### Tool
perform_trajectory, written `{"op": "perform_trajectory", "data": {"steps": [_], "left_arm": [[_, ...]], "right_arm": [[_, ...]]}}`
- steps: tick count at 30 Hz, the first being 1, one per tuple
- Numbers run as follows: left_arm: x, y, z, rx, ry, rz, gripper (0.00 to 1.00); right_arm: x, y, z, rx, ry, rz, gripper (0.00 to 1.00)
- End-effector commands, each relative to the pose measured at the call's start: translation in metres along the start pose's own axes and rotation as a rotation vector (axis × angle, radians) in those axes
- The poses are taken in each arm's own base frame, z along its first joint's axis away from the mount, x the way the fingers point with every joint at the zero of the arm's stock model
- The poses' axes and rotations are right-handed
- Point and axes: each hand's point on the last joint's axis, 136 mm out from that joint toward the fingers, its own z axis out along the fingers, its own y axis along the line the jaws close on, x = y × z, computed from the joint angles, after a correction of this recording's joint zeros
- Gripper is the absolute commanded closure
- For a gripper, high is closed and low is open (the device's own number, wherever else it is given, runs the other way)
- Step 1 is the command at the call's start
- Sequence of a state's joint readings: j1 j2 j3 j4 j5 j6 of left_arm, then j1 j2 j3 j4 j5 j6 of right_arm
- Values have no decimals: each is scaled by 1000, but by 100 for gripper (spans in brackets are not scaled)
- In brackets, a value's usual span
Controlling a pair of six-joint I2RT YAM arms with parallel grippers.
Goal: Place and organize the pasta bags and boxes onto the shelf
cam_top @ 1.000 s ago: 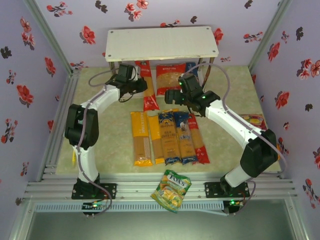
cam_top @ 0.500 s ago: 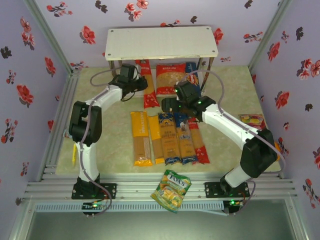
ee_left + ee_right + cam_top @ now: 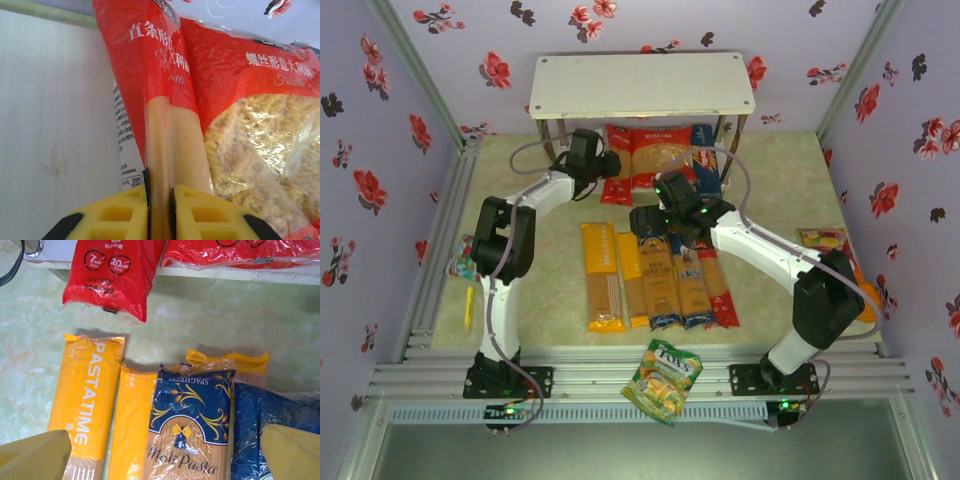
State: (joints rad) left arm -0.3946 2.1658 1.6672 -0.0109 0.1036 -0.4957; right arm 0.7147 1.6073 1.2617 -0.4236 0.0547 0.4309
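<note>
Where left claw (image 3: 160, 194) pinches, glossy red spaghetti bag (image 3: 161, 70) film creases lengthwise.

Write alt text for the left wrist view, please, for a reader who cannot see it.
The left gripper, with yellow fingers, pinches a red spaghetti bag lying on the white board of the shelf. A red fusilli bag touches its right side.
</note>
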Motion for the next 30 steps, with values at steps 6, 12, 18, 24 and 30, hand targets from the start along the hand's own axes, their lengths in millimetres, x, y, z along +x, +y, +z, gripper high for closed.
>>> {"op": "perform_trajectory", "data": {"steps": [6,12,18,24,30], "left_arm": [[-28,2,-19,-33,-111,43,64],[-44,-7,-45,-12,-172,61,54],[-61,-23,-89,4,-231,85,60],[-31,-32,-141,-4,-181,87,62],[21,-6,-194,-112,-95,94,58]], "right_arm": [[3,5,10,-9,13,21,2],[2,8,15,-15,20,33,2],[7,22,24,-45,49,29,25],[4,35,38,-53,55,33,49],[3,44,65,-41,72,39,63]]}}
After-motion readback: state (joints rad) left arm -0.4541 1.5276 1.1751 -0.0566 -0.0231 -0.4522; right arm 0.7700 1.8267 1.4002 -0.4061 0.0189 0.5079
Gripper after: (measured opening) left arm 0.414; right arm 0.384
